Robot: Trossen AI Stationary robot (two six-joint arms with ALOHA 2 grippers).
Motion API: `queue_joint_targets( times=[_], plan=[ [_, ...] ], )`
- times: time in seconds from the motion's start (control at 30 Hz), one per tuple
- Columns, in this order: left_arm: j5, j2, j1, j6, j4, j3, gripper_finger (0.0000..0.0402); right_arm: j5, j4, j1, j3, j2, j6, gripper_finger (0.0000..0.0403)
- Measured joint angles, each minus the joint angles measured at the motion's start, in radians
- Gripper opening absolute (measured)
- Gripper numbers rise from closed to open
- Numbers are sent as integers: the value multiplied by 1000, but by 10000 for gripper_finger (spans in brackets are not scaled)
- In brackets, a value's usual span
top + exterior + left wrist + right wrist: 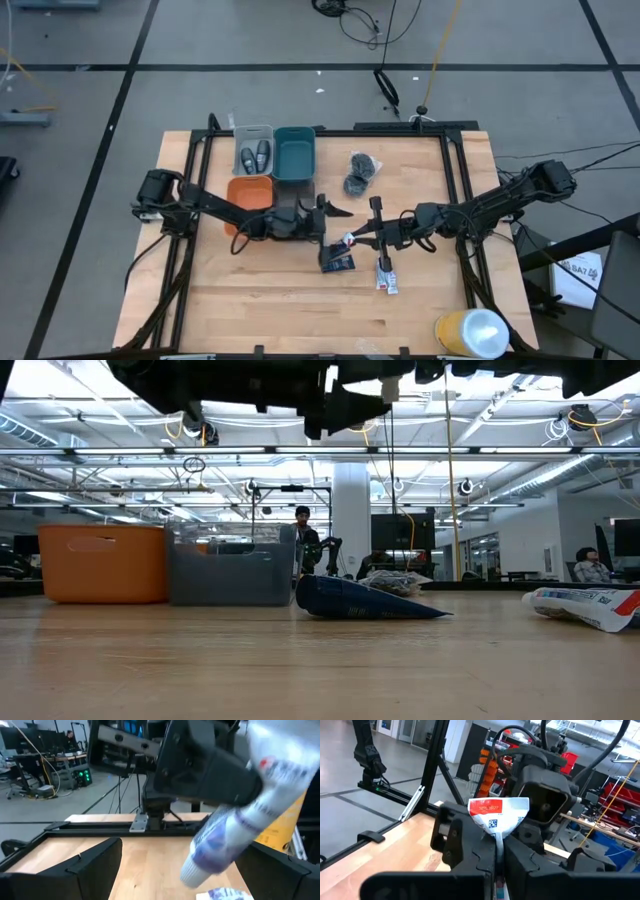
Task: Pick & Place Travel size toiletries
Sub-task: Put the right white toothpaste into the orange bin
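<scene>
My right gripper [357,238] hovers over mid-table, shut on a white tube [348,241] with a red band. My left gripper [328,216] faces it from the left, open. In the left wrist view its fingers [95,865] stand on either side of the tube's cap end [192,872] without touching it. A dark blue packet [337,262] and another white tube [386,280] lie flat on the table below. Two dark grey puffs [358,173] rest near the far edge. Two dark grey bottles [256,157] lie in the grey bin [240,133]. My right gripper pinches the white tube between its two fingers [470,852], just below the flat crimped end [498,810] with the red band. The fingers come level from the table's right. The tube is lifted clear and slants, cap end [192,872] lowest, toward my left gripper.
The teal bin [295,172] and orange bin [250,182] stand beside the grey bin, left of centre toward the far edge. A big yellow cylinder [470,333] lies at the near right corner. A black frame [455,180] borders the table. People sit in the room beyond.
</scene>
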Motion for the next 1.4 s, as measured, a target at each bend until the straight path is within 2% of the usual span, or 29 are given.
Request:
queue_joint_targets(
  times=[0.2, 0.3, 0.47, 0.67, 0.77, 1.03, 1.2, 1.27, 1.4],
  plan=[
    [3, 0, -4, -17, 31, 0, 365, -1, 1, 0, 0, 0, 13, 11],
    [49, 0, 2, -16, 39, 0, 365, -2, -2, 0, 0, 0, 19, 11],
    [62, 0, 24, -49, 32, 0, 365, -2, 4, 0, 0, 0, 13, 11],
    [83, 0, 25, 8, 35, 0, 349, -2, 3, 0, 0, 0, 11, 11],
    [85, 0, 26, 25, 46, 0, 307, -1, 4, 0, 0, 0, 10, 11],
    [91, 0, 24, -13, 51, 0, 148, 8, -4, -1, 0, -1, 10, 11],
    [91, 0, 22, 33, 50, 0, 56, 17, -12, -1, 0, -1, 46, 27],
    [90, 0, 22, 36, 50, 0, 32, 36, -13, -1, 0, -1, 58, 42],
    [97, 0, 25, 35, 51, 0, 15, 80, -14, 2, 0, -2, 55, 90]
  ],
)
